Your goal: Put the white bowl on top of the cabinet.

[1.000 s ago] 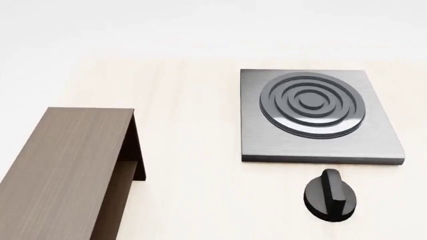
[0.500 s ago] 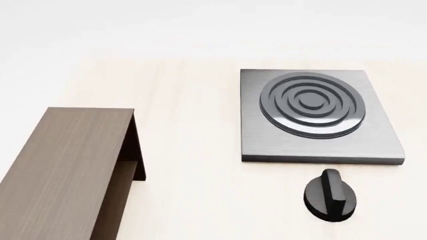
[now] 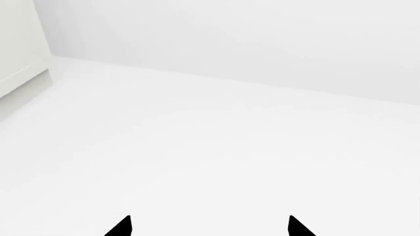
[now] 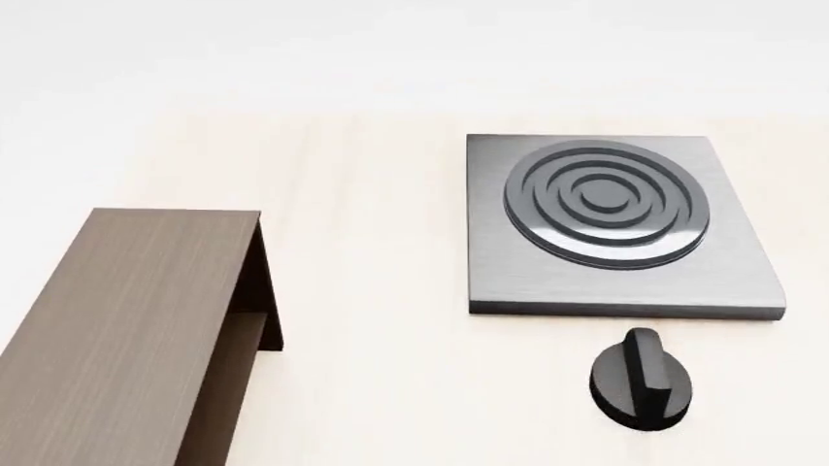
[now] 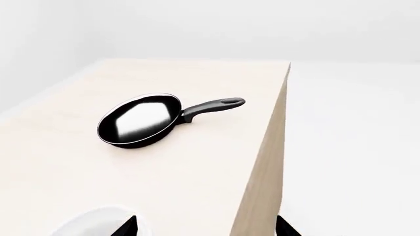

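On the pale wood table (image 4: 376,194), head view: neither arm nor gripper shows.
Cabinet (image 4: 123,330): dark brown wood grain, at the view's lower left, running out of the bottom edge; flat top bare, inner shelf visible on its right open side.
Stove plate (image 4: 615,223): grey square with raised concentric rings, at the right, well apart from the cabinet.
Knob (image 4: 640,379): black, round with a raised grip bar, just in front of the stove plate, not touching it.
White bowl (image 5: 98,222): only a slice of its glossy rim shows, in the right wrist view at the frame's edge, resting on the table, near the right gripper's tips.
Frying pan (image 5: 141,119): black, glossy inside, handle pointing toward the table edge; farther along the table than the bowl, apart from it.
Right gripper (image 5: 206,227): two dark fingertips visible, set wide apart, nothing between them; released. One tip lies over the table beside the bowl, the other past the table edge.
Left gripper (image 3: 210,227): two dark tips spread wide over plain white floor, holding nothing.
White cupboard (image 3: 19,44): corner of a white unit shows in the left wrist view.
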`<state>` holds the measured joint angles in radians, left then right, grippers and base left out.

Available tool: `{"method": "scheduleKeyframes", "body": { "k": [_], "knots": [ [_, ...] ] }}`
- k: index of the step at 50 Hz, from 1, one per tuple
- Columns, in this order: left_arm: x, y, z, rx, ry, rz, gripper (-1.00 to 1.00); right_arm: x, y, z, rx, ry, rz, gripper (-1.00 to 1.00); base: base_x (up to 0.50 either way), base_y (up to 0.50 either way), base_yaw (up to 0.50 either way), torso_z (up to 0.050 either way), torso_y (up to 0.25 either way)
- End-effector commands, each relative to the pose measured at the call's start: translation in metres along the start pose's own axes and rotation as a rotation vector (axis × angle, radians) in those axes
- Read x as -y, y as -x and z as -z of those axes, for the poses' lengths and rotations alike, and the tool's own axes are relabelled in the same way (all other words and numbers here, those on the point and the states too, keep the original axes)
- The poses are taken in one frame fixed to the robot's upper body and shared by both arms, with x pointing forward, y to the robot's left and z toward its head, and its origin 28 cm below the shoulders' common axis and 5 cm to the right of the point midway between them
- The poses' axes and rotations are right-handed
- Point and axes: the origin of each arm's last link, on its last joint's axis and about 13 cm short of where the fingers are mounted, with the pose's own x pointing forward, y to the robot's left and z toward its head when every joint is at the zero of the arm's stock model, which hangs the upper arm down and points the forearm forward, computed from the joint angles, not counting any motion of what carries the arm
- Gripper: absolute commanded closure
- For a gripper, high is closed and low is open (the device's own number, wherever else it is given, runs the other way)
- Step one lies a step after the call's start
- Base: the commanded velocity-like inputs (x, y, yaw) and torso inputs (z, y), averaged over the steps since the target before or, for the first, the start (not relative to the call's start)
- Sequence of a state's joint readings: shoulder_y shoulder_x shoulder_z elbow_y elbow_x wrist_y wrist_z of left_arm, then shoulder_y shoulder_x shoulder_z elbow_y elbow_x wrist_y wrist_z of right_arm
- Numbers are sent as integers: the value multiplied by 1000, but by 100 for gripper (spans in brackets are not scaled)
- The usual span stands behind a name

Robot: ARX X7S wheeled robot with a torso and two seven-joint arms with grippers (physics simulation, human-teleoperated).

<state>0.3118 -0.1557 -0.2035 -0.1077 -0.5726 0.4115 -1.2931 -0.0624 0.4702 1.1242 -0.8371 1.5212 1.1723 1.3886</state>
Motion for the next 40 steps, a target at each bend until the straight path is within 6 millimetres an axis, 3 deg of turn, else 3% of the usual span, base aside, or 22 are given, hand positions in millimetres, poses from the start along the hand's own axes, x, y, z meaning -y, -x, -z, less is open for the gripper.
{"method": "scheduleKeyframes", "body": {
  "k": [1,18,40],
  "knots": [
    [0,0,0,0,0,1,-100,-5,2,-3,-30,17,-30,-100,0,0,0,0,0],
    [0,0,1,-4,-3,1,-100,-28,-7,-6,-111,57,-99,-100,0,0,0,0,0],
    [1,0,2,-1,-7,3,-100,-45,-21,-6,-397,55,-124,-100,0,0,0,0,0]
  ]
}}
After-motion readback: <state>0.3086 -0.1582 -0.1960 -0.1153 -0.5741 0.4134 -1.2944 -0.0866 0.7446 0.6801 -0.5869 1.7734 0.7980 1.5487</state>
